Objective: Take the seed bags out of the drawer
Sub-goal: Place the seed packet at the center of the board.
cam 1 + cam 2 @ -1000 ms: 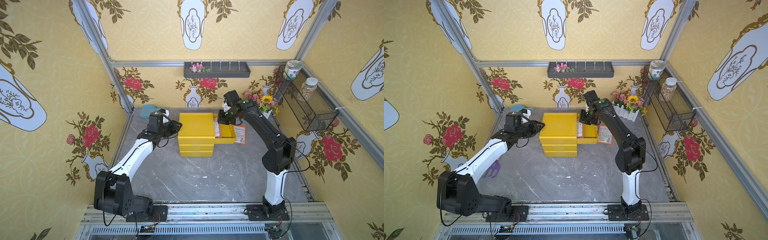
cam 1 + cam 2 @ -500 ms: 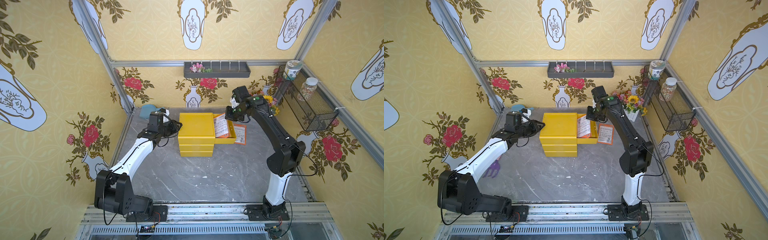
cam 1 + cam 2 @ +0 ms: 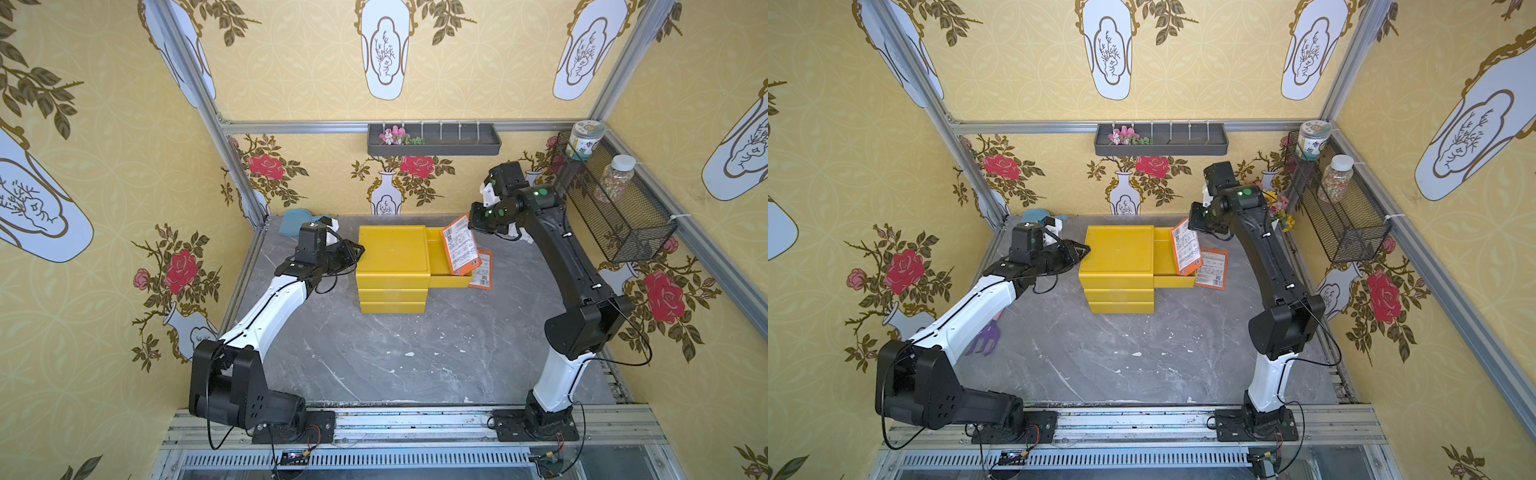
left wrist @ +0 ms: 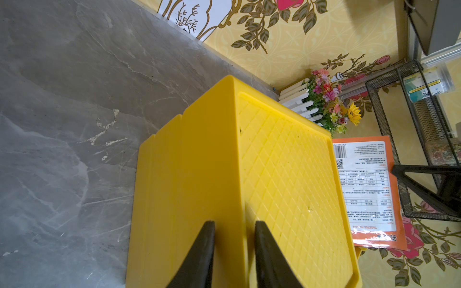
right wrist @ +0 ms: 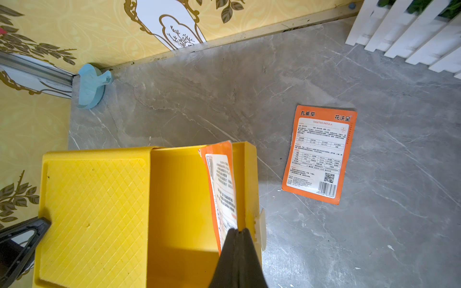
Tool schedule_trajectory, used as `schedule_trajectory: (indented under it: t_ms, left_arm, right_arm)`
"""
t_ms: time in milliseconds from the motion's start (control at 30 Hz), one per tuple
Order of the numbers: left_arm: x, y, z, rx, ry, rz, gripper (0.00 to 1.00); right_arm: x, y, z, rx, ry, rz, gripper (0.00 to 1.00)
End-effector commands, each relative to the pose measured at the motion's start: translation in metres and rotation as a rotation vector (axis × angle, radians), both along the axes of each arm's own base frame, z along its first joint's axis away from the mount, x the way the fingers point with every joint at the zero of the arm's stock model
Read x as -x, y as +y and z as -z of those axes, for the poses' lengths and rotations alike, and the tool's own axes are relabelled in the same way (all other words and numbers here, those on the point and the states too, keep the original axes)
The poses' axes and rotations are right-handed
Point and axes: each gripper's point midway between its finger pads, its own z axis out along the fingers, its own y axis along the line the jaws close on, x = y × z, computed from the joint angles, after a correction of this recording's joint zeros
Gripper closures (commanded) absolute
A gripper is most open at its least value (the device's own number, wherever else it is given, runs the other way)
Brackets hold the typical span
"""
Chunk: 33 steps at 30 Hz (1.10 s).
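Seed bag [image 5: 222, 184] now lifted from 3-o'clock drawer [image 5: 179, 199], pinched in R end effector [image 5: 238, 232]; cabinet [image 4: 287, 174] clamped by L end effector [image 4: 233, 223]; drawer prob. emptied.

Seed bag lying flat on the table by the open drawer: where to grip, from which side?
Probably a short edge or corner of the seed bag, from above, coming in on the side away from the drawer. It lies flat, barcode side up, on the table, so nothing to straddle; a jaw would have to slide under an edge.
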Motion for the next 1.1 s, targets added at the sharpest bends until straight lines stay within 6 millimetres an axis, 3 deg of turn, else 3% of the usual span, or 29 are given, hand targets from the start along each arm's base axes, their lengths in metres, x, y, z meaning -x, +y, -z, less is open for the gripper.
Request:
schedule_trajectory:
  t_ms: [0, 400, 533, 767, 1067]
  left_arm:
    - [0.029, 0.007, 0.046, -0.073, 0.199, 0.011, 0.69]
    - [0.028, 0.007, 0.043, -0.074, 0.195, 0.013, 0.69]
    - [0.028, 0.007, 0.043, -0.072, 0.195, 0.013, 0.69]
    - [0.028, 0.007, 0.041, -0.073, 0.193, 0.012, 0.69]
    - [0.029, 0.007, 0.042, -0.064, 0.201, 0.008, 0.69]
  right_arm:
    - [0.001, -0.012, -0.013, 0.003, -0.033, 0.015, 1.00]
    - [-0.001, -0.071, -0.053, -0.012, -0.145, 0.152, 1.00]
    - [0.000, -0.094, -0.053, 0.015, -0.153, 0.208, 1.00]
    - [-0.002, -0.117, -0.021, 0.065, -0.102, 0.258, 1.00]
    - [-0.019, -0.114, 0.065, 0.061, 0.027, 0.229, 1.00]
